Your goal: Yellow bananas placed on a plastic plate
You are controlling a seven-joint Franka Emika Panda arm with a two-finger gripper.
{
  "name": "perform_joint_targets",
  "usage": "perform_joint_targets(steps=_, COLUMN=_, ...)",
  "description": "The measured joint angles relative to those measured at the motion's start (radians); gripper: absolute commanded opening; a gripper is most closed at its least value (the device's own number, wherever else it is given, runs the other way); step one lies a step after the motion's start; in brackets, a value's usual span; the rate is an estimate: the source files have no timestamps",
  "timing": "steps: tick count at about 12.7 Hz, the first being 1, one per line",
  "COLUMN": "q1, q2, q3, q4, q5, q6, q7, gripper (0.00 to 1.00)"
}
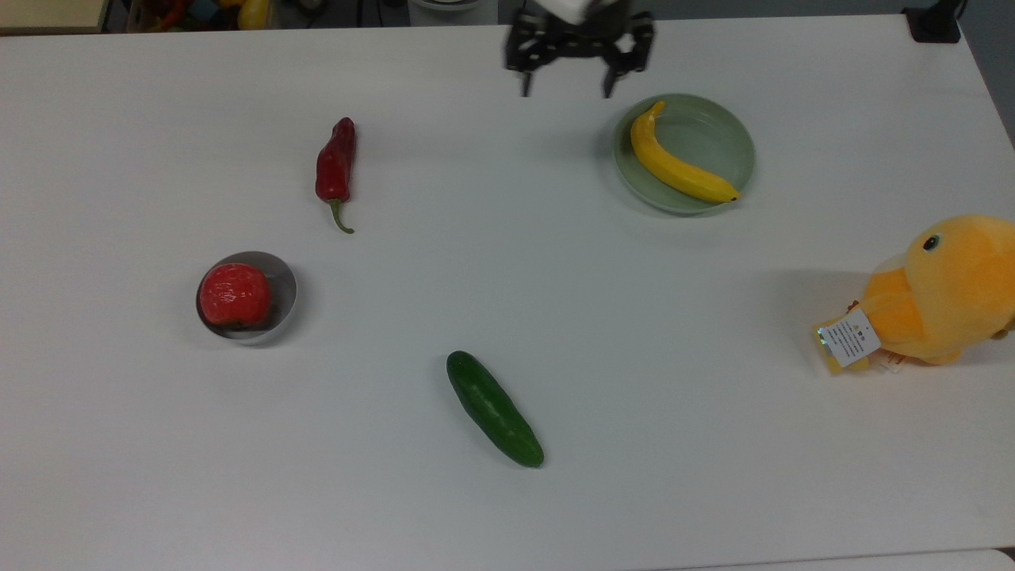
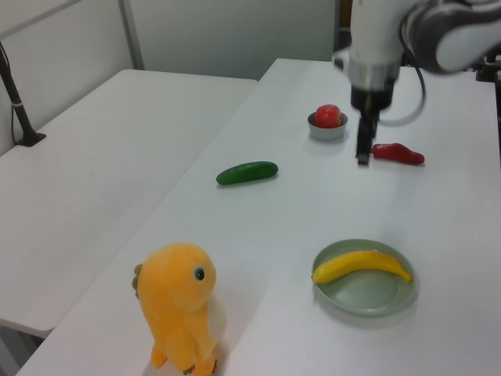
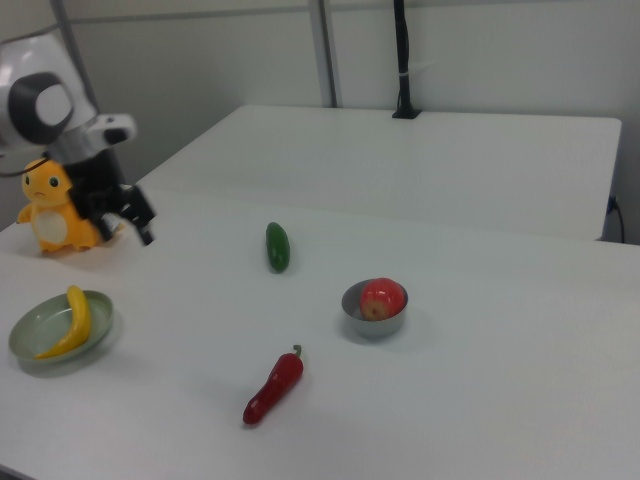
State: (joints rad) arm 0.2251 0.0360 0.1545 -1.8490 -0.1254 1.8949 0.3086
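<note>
The white desk carries everything, and the pale green plastic plate sits near its far edge toward the top view's right corner. The yellow banana lies across that plate, its stem end by the far rim and its dark tip resting on the near rim, so the placing looks done. The pincer hangs above the desk's far edge, apart from the plate on the top view's left, its two fingers spread wide with nothing between them. The banana looks light, smooth and stiff enough to lift by one spot, though likely to bruise under a hard squeeze; its thick middle, taken across the curve, would be the safest hold. The plate's raised rim should stop it rolling off.
</note>
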Motion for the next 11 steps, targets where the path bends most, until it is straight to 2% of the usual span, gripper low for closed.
perform_joint_targets(steps=2, q1=-0.014, q2=-0.021, q3=-0.115, q4=0.064, q5=0.005, q6=0.0, q7=0.007, gripper=1.0)
perform_joint_targets(steps=4, q1=-0.036, q2=-0.024, q3=-0.198, q4=0.118, q5=0.005, q6=0.0, q7=0.014, gripper=1.0)
perform_joint_targets(steps=7, q1=-0.067, q2=-0.022, q3=-0.242, q4=0.13, q5=0.006, q6=0.0, q7=0.011, gripper=1.0)
perform_joint_targets(steps=9, q1=-0.068, q2=-0.022, q3=-0.251, q4=0.131, q5=0.017, q6=-0.013, q7=-0.012, gripper=1.0)
perform_joint_targets(steps=11, q1=-0.068, q2=-0.022, q3=-0.253, q4=0.143, q5=0.032, q6=-0.093, q7=-0.058, gripper=1.0)
